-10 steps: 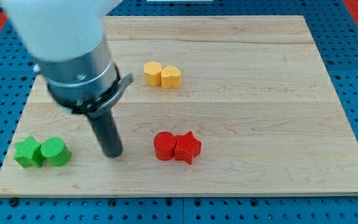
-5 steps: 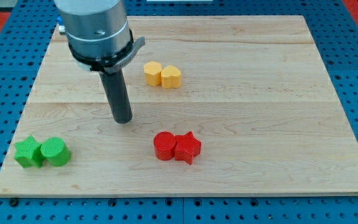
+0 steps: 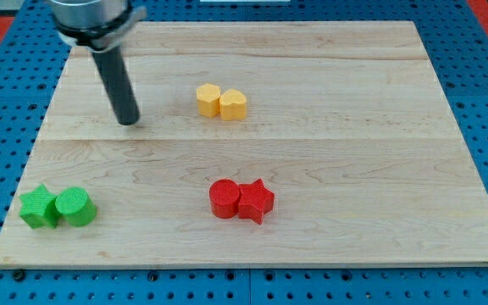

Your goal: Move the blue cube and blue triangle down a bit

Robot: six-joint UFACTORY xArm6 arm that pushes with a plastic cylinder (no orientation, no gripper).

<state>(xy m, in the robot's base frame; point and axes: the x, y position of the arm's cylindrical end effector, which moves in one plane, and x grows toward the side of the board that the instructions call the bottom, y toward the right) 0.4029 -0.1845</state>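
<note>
No blue cube or blue triangle shows in the camera view; the arm's body covers the board's top left corner. My tip (image 3: 128,121) rests on the wooden board (image 3: 354,127) in its upper left part, well left of the yellow blocks and far above the green ones. It touches no block.
Two yellow blocks (image 3: 221,102) sit side by side at upper centre. A red cylinder (image 3: 224,199) touches a red star (image 3: 256,202) at lower centre. A green block (image 3: 37,208) and a green cylinder (image 3: 74,207) sit at the lower left corner.
My tip has moved from the lower left, near the green blocks, up and toward the view's top left. No block has moved.
</note>
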